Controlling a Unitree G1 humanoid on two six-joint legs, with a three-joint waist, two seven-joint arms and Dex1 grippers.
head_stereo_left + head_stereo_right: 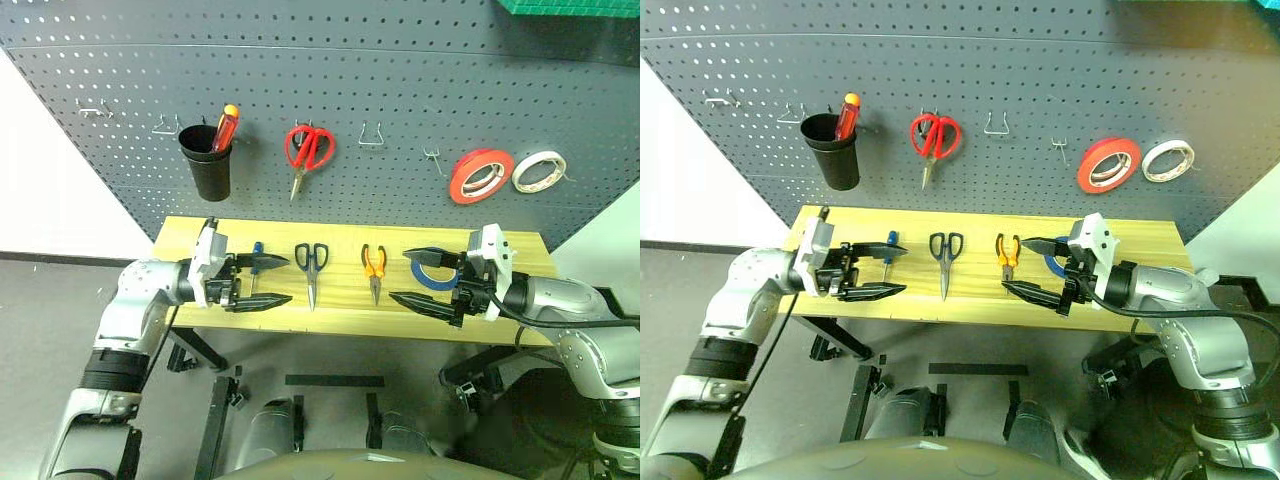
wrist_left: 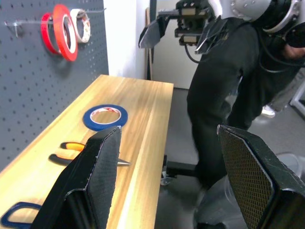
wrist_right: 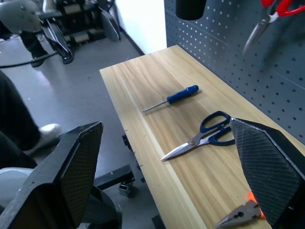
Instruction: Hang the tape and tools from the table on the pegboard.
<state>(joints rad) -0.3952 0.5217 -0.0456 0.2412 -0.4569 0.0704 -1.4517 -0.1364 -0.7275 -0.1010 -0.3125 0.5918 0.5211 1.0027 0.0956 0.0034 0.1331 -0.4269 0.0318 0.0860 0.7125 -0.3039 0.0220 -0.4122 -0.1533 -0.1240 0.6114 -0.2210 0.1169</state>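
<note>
with both grippers released and empty, we drop the right gripper [image 1: 432, 277] until the flat blue ring of tape [image 1: 434, 274] sits between its jaws.

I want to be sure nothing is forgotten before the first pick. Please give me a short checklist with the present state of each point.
1. Left tool open and holding nothing: ok.
2. Right tool open and holding nothing: ok.
3. All four items lie on the table: blue-handled screwdriver, dark-handled scissors, orange-handled pliers, blue tape: ok.
4. Items lie apart, none overlapping: ok.
5. Free wire hooks on the pegboard, for example the free hook right of the red-handled scissors: ok.
6. Whether each free hook fits its tool: cannot tell.
</note>
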